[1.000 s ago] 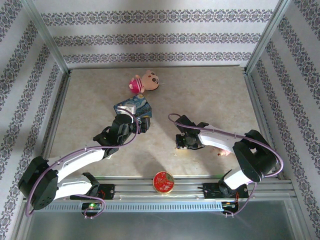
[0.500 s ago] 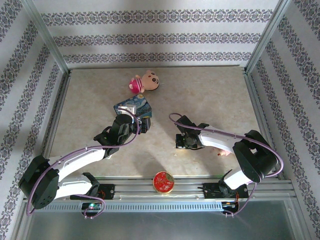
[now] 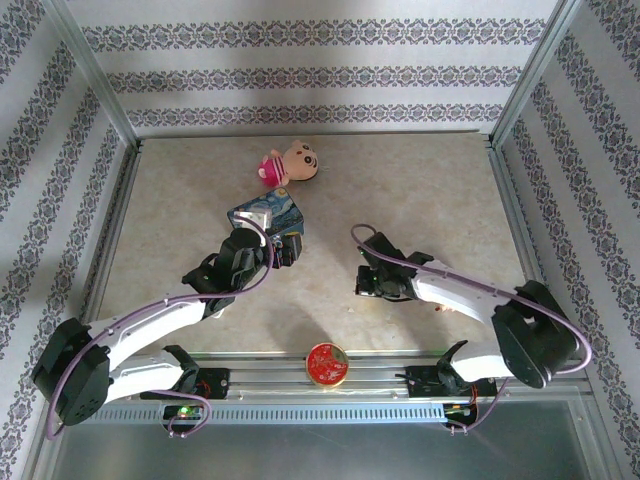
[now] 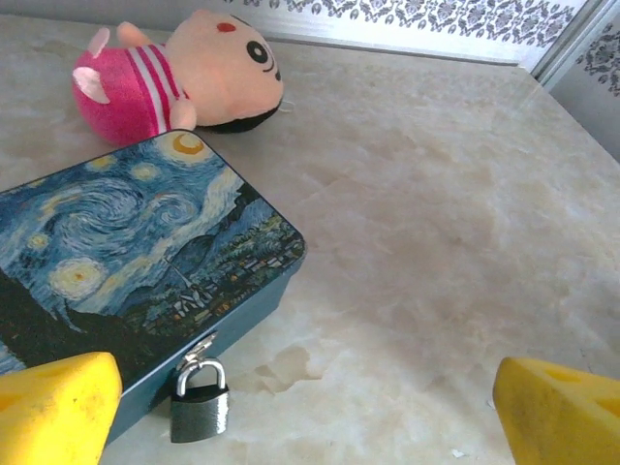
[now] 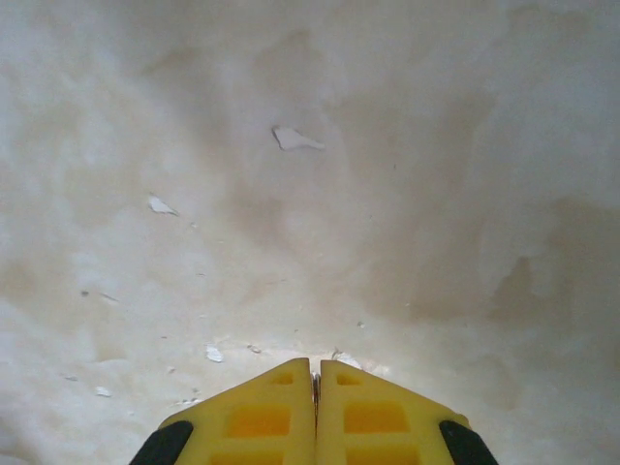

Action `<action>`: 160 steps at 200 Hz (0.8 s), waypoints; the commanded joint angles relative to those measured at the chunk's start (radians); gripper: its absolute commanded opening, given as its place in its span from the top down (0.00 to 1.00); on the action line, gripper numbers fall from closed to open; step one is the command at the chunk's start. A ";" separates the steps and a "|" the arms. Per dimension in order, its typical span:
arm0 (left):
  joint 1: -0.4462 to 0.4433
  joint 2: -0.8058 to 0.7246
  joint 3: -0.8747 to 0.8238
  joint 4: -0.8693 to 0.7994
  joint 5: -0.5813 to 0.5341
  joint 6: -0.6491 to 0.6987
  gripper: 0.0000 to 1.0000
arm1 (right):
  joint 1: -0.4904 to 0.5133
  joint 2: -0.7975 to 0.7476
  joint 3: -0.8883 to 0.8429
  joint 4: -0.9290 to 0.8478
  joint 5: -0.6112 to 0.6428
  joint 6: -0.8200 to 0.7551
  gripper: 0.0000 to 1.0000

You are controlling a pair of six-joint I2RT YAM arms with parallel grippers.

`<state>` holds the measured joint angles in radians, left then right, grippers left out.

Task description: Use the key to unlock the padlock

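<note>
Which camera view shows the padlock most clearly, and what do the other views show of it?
The left wrist view: the padlock sits close and sharp at the blue tin's latch. In the top view it is too small to tell. The right wrist view faces tabletop.

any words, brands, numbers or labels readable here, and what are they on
Nothing here can be read as text.
blue painted tin: starry night picture on the lid, no words.
padlock: no marking legible on its body.
round red tin: pale pattern on the lid, too small to read.
plush doll: no lettering.
</note>
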<state>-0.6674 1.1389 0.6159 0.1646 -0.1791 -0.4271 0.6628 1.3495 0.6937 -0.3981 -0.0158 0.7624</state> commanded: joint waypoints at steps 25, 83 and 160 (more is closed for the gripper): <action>0.003 0.053 0.061 -0.009 0.190 -0.034 0.09 | -0.029 -0.144 -0.047 0.069 0.084 0.106 1.00; -0.023 0.201 0.132 0.094 0.475 -0.169 0.23 | -0.067 -0.242 -0.062 0.161 0.084 0.155 1.00; -0.094 0.349 0.243 0.099 0.588 -0.140 0.43 | -0.074 -0.227 -0.059 0.246 0.054 0.184 1.00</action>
<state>-0.7403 1.4460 0.8089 0.2161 0.3359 -0.5636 0.5972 1.1183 0.6434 -0.2001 0.0433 0.9203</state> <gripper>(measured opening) 0.608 0.042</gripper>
